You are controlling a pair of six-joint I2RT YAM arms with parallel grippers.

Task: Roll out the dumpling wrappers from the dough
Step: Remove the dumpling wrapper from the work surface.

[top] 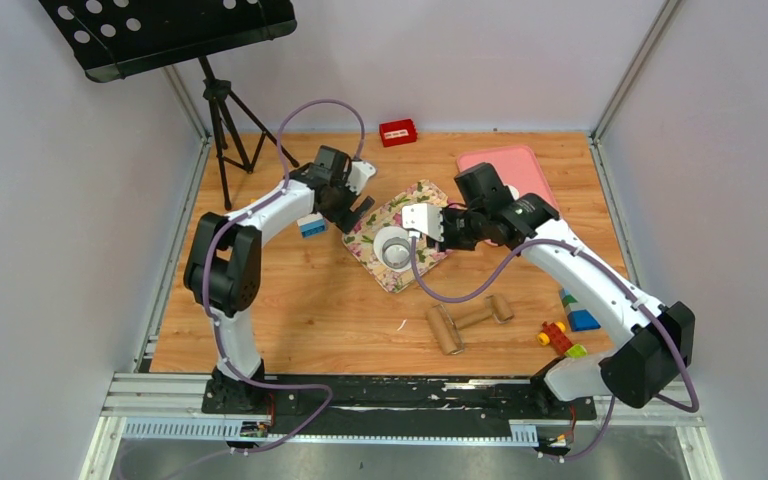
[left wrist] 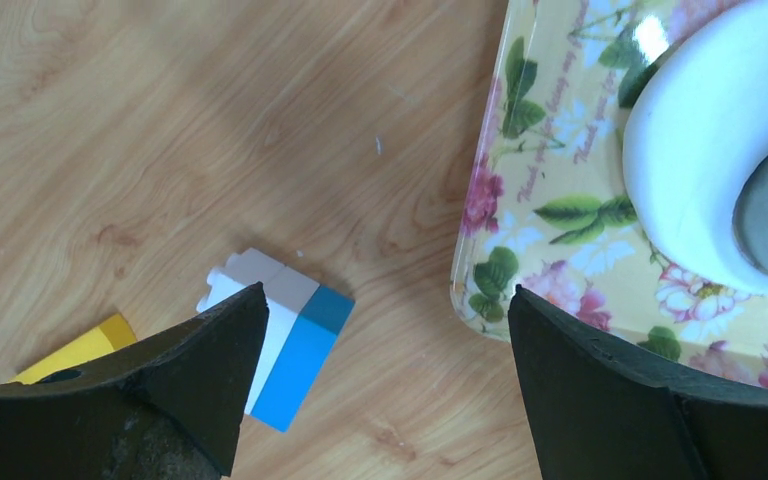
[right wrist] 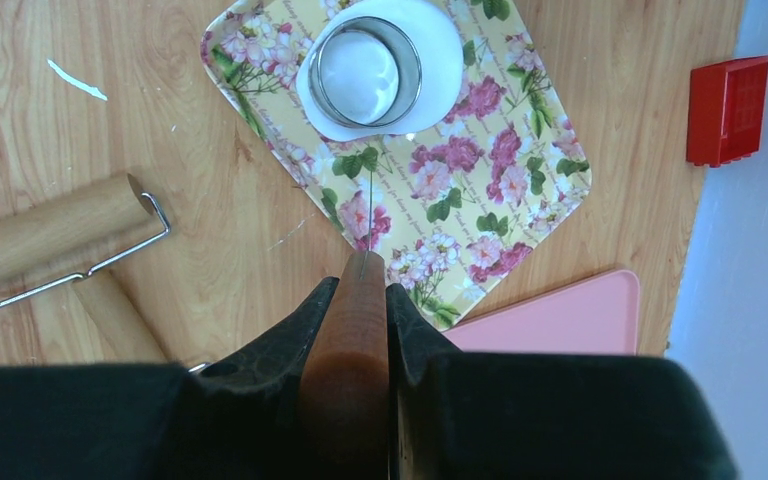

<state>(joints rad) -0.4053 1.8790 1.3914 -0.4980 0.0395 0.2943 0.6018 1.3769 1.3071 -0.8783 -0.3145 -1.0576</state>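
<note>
A flattened white sheet of dough [top: 380, 236] lies on the floral tray [top: 415, 195]. A small metal ring cutter [top: 393, 249] stands on it. The right wrist view shows the dough [right wrist: 442, 60], the ring [right wrist: 415, 75] and round white dough inside it; no separate wrappers are visible. My right gripper [top: 447, 228] is shut on the wooden handle [right wrist: 352, 340] of a metal scraper [top: 422, 218], just right of the ring. My left gripper [top: 360, 212] is open and empty above the table beside the tray's left edge [left wrist: 520, 200]. The dough [left wrist: 700, 150] shows in the left wrist view.
A white-and-blue block [left wrist: 290, 330] lies left of the tray, under my left gripper [left wrist: 388, 295]. A wooden rolling pin [top: 445, 328] lies near the front. A pink board [top: 520, 170] is behind the right arm. A red box [top: 398, 131] sits at the back; coloured bricks [top: 565, 335] sit front right.
</note>
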